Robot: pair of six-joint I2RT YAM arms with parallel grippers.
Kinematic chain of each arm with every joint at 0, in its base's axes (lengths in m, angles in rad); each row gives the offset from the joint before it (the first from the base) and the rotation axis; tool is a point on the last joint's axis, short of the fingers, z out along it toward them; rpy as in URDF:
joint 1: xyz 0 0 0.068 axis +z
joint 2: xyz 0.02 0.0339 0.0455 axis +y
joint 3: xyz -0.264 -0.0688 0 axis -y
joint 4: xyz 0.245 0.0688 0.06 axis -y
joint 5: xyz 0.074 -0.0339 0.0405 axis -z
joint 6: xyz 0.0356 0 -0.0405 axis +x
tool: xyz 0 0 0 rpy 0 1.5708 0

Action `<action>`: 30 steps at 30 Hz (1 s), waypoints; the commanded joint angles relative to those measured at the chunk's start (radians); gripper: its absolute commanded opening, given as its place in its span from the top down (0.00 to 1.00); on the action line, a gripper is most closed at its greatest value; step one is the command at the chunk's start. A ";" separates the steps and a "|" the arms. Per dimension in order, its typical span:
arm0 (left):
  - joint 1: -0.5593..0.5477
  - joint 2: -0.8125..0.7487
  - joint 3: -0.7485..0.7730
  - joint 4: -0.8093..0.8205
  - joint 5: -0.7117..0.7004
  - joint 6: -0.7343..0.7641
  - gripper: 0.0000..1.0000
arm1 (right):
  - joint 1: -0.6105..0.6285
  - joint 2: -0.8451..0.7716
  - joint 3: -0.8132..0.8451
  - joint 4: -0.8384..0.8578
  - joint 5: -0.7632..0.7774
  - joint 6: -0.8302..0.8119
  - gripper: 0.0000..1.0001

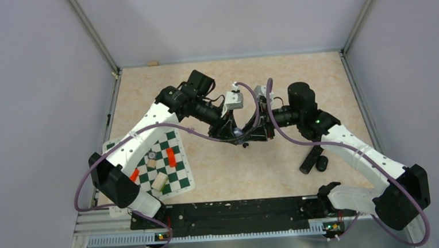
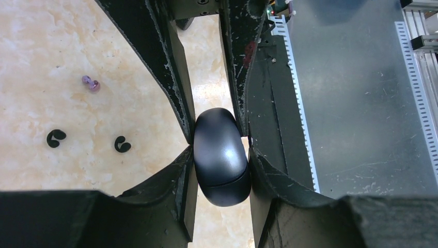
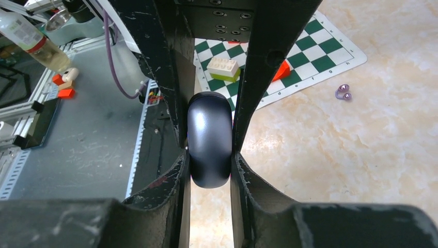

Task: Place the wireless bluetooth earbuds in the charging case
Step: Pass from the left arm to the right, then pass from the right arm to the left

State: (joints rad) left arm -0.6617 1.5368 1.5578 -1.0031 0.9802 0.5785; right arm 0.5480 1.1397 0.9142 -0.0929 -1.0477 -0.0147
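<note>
**Inspector A:** Surface and enclosure?

**Inspector B:** A beige marbled table [image 1: 318, 83] with plain grey walls on three sides. A green-and-white checkered mat [image 1: 181, 175] carrying small blocks lies at the left. A black cylinder [image 1: 310, 160] lies at the right.

**A:** The claws?

**B:** They meet at mid-table on one object. The left gripper [image 2: 220, 145] has its jaws drawn narrow, both fingers pressing the flanks of the charging case [image 2: 221, 155]. The right gripper [image 3: 209, 147] clamps the same case from the opposite side.

**A:** The earbuds?

**B:** The wireless bluetooth earbuds [image 2: 90, 82] lie together on the bare table, outside the case. Two black C-shaped pieces [image 2: 56, 138] lie near them.

**A:** Anything obscured?

**B:** From overhead, fingers and cables hide nearly all of the case. Its lid seam looks closed. The case is held up off the table.
</note>
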 commanded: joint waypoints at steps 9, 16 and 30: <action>-0.003 -0.002 0.027 0.050 -0.018 -0.007 0.34 | 0.020 -0.056 0.002 0.024 0.018 -0.032 0.96; -0.001 -0.016 0.020 0.056 -0.050 -0.012 0.04 | 0.018 -0.128 -0.006 0.020 0.117 -0.061 0.97; 0.014 -0.016 0.010 0.123 -0.049 -0.080 0.13 | 0.018 -0.144 -0.037 0.007 0.270 -0.132 0.97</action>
State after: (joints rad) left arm -0.6533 1.5368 1.5578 -0.9295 0.9222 0.5201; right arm 0.5545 0.9897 0.8825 -0.1055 -0.8021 -0.1143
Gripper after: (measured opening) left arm 0.907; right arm 0.262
